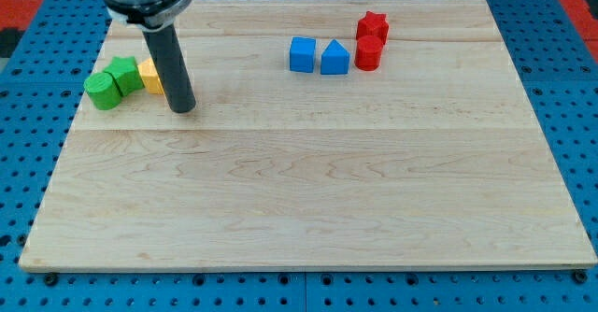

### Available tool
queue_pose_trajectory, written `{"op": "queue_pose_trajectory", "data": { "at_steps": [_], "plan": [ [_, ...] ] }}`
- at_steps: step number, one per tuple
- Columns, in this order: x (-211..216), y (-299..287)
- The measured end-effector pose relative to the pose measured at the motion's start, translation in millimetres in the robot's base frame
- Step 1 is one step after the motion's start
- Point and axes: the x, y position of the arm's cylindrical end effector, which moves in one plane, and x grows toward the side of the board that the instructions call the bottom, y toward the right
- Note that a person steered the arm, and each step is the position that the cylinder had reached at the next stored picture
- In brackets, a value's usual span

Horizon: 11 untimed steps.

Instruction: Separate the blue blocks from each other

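Two blue blocks sit side by side near the view's top centre: a blue cube (302, 54) on the left and a blue triangular block (334, 58) just right of it, nearly touching. My tip (183, 108) rests on the board at the view's upper left, far left of the blue blocks. It stands just right of a yellow block (150, 76).
A red cylinder (368, 53) sits right next to the blue triangular block, with a red star-shaped block (372, 25) above it. Two green blocks (111, 81) lie at the board's left edge beside the yellow block. The wooden board (308, 200) lies on a blue pegboard.
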Motion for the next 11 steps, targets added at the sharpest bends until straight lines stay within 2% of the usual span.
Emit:
{"op": "queue_pose_trajectory", "data": {
  "at_steps": [1,2,3,5,6,7,9,10,11],
  "plan": [
    [11.2,52.2],
    [18.1,76.5],
    [22.7,82.7],
    [18.7,59.7],
    [-17.6,60.3],
    [-31.5,61.8],
    [-100.0,185.2],
    [-111.1,238.2],
    [-103.7,242.4]
  ]
}}
